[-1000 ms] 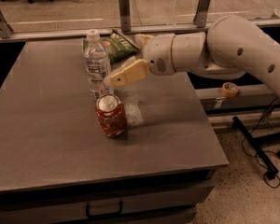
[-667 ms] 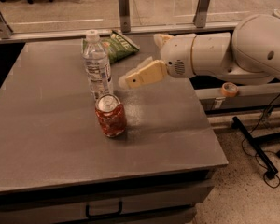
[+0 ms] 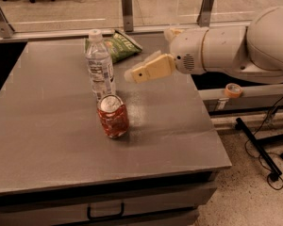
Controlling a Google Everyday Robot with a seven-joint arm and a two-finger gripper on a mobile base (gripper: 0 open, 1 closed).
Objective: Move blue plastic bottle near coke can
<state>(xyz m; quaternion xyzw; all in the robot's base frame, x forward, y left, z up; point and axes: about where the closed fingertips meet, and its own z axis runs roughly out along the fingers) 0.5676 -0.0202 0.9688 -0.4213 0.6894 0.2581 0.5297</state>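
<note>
— Grey tabletop (image 3: pixel 47 140) nearest us; what stands on it?
— Closest, the coke can (image 3: pixel 112 117), upright; just behind it the blue plastic bottle (image 3: pixel 100 67), upright and capped; whether the two touch I cannot tell.
— And the gripper (image 3: pixel 137 69)?
— Right of the bottle, hovering above the table, apart from it; it has hold of nothing; how wide it stands I cannot tell.
— Farther back?
— A green chip bag (image 3: pixel 117 45) lying flat near the far edge; beyond it, a glass barrier (image 3: pixel 165 4).

Bottle (image 3: pixel 100 68) just behind can (image 3: pixel 113 116); gripper (image 3: pixel 136 71) R of bottle.
</note>
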